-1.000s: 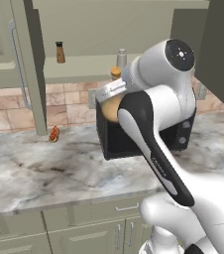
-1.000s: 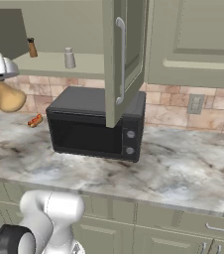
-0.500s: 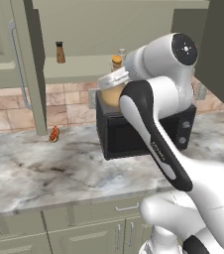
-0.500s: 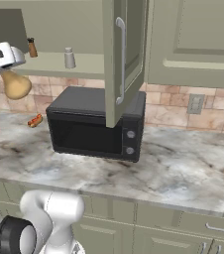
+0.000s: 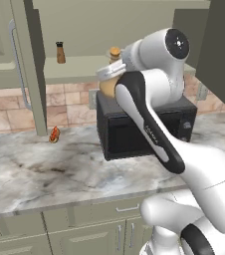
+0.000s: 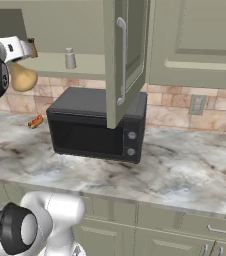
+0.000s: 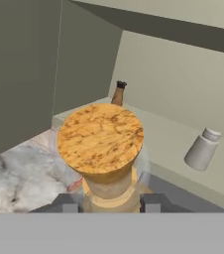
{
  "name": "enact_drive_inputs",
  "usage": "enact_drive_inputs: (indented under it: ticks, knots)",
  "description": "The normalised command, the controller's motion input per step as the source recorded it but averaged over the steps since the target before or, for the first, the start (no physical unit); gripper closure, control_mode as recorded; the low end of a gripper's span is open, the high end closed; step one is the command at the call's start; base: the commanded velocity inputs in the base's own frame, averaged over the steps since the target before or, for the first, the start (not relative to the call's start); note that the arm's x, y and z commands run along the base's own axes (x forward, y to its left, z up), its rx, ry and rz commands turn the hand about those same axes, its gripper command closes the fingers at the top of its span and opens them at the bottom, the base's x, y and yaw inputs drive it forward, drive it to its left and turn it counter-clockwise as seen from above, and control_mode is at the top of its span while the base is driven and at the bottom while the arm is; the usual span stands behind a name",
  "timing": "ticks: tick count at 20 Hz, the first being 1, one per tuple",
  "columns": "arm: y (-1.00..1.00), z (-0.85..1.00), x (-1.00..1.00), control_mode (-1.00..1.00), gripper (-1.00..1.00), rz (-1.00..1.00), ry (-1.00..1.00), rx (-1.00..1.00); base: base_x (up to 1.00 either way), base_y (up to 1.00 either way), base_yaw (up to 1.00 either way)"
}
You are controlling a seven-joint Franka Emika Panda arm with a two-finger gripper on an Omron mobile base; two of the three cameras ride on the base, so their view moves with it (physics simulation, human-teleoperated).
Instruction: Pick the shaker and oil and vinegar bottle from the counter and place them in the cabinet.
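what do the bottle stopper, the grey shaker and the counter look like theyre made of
Oil and vinegar bottle: its stopper looks like cork or wood, mottled tan with a matte grain; the body reads as glazed ceramic or tinted glass.
Shaker: smooth light-grey body, silvery cap, perhaps metal.
Counter: polished marble-like stone, grey-white with dark veins.

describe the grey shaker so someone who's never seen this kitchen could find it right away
Look into the open sage-green wall cabinet above the black microwave. On its pale shelf stands the shaker, small, light grey and silver-topped, unlike the brown dark-capped shaker further along.
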Motion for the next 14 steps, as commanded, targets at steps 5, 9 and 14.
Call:
enact_drive_inputs:
  ticks: [5, 9, 14]
  knots:
    - [0.00, 0.16, 0.36, -1.00, 1.00, 0.00, -0.01, 0.00, 0.00, 0.00, 0.00]
    - [0.01, 0.27, 0.29, -1.00, 1.00, 0.00, -0.02, 0.00, 0.00, 0.00, 0.00]
    - [0.03, 0.05, 0.42, -1.00, 1.00, 0.00, 0.00, 0.00, 0.00, 0.00, 0.00]
